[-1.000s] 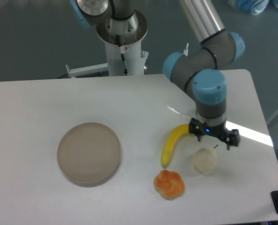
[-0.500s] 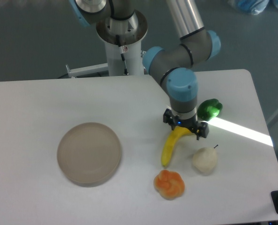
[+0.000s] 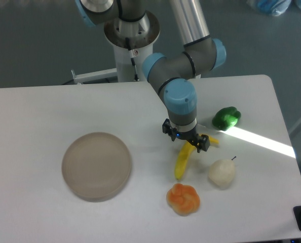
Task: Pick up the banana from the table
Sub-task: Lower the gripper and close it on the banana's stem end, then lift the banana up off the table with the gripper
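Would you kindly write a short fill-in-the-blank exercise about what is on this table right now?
The gripper hovers over the ____ banana.
The round plate holds ____ fruit.
The green pepper lies to the image-____ of the gripper.
The lumpy orange fruit lies nearest the table's ____ edge.

Missing words: yellow; no; right; front

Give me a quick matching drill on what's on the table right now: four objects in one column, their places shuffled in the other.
Objects:
1. banana
2. plate
3. green pepper
4. orange fruit

Places:
A. left part of the table, apart from everything else
B. nearest the table's front edge, just below the banana's lower tip
C. directly under the gripper, upper end showing to the right of it
D. right of the gripper, beside the bright strip of light

Pairs: 1-C, 2-A, 3-D, 4-B
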Available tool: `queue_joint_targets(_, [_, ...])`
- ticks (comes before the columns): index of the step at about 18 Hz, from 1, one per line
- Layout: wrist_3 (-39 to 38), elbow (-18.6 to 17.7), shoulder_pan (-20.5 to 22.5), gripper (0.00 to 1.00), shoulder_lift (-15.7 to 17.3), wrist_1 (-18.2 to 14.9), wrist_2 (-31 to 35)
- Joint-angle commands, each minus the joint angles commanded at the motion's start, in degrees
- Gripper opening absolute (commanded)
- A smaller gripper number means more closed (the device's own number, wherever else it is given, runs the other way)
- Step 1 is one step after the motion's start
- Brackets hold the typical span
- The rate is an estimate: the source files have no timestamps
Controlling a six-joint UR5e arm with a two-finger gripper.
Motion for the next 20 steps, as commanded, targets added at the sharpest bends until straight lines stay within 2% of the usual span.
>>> queue_joint_targets(4, [0.35,0.53,0.0,1.0,-1.93,1.22,0.09])
queue_joint_targets(13, [0.35,-0.09,0.09,1.0,-2.11,1.32,0.18])
queue_joint_targets(14, [0.27,0.0,0.09,0.93,-2.11,1.32,0.18])
queue_joint_targets(15, [0.26,0.0,0.09,0.74,-2.11,1.23,0.18])
queue_joint_targets(16, [0.44,0.09,0.17,0.62,-2.11,1.23,0.18])
queue_joint_targets(20, [0.62,0.26,0.44,0.46,-2.11,1.23,0.18])
